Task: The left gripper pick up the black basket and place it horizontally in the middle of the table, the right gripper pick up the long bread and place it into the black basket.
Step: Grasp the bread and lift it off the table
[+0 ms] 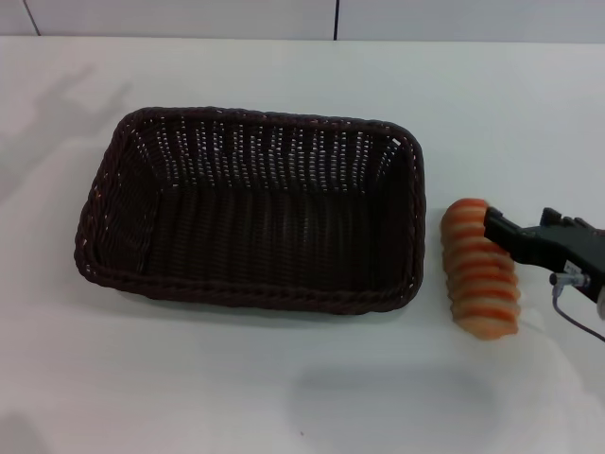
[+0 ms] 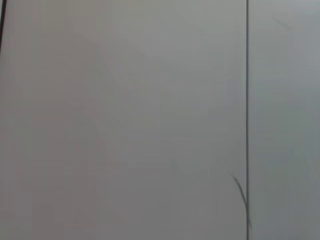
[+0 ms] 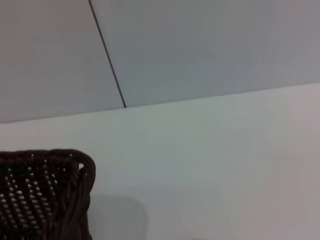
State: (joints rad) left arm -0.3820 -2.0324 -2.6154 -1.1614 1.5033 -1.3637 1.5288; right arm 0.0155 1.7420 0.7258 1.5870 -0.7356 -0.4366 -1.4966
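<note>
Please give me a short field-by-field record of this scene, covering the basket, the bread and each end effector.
basket: lying flat near the middle of the table, long side across the view, nothing inside
bread: on the table just right of the basket, outside it
right end effector: at the bread's upper right side, one black finger against it; gripper open
left end effector: not in view
task stage: basket placed, bread not yet in it

Right gripper (image 1: 492, 227) reaching in low from the right edge, black fingertip against the long bread (image 1: 480, 270), fingers open; left arm out of sight.
</note>
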